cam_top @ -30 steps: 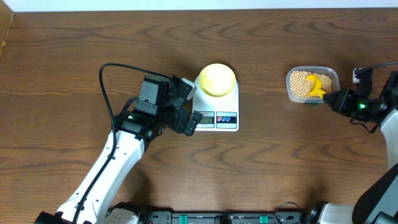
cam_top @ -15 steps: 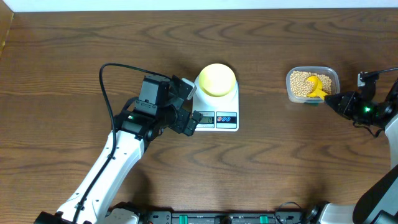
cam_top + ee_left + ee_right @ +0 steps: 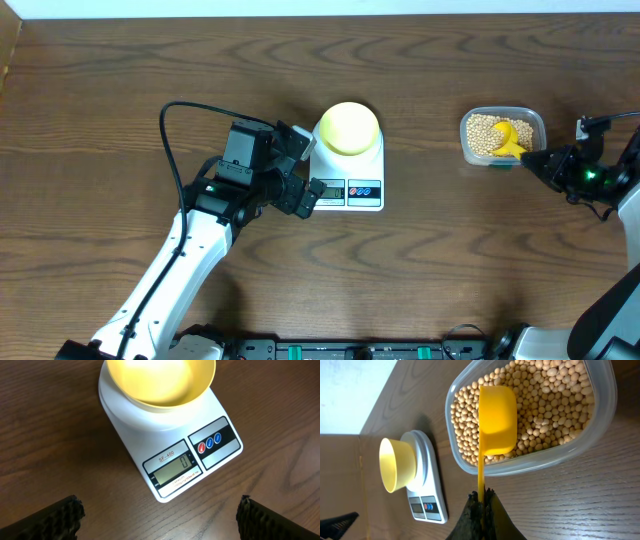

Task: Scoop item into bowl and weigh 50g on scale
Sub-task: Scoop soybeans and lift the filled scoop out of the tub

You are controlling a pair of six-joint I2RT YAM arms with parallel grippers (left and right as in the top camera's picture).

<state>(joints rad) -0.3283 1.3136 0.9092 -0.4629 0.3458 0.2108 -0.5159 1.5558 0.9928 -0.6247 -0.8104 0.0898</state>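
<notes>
1. Firmly, right gripper (image 3: 481, 502) jaws pinch a bright yellow plastic scoop (image 3: 496, 420) by its handle, cup resting on tan round beans (image 3: 545, 405) in a clear tub (image 3: 540, 462).
2. Left gripper (image 3: 160, 510) gapes wide at nine o'clock of the white flat scale (image 3: 345, 190), which bears the pale yellow bowl (image 3: 348, 127).

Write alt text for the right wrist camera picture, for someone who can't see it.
The right gripper has its fingers closed on the thin handle of a yellow scoop, whose cup rests on tan beans filling a clear tub. Beyond it on the wooden table, a pale yellow bowl sits on a white scale.
</notes>
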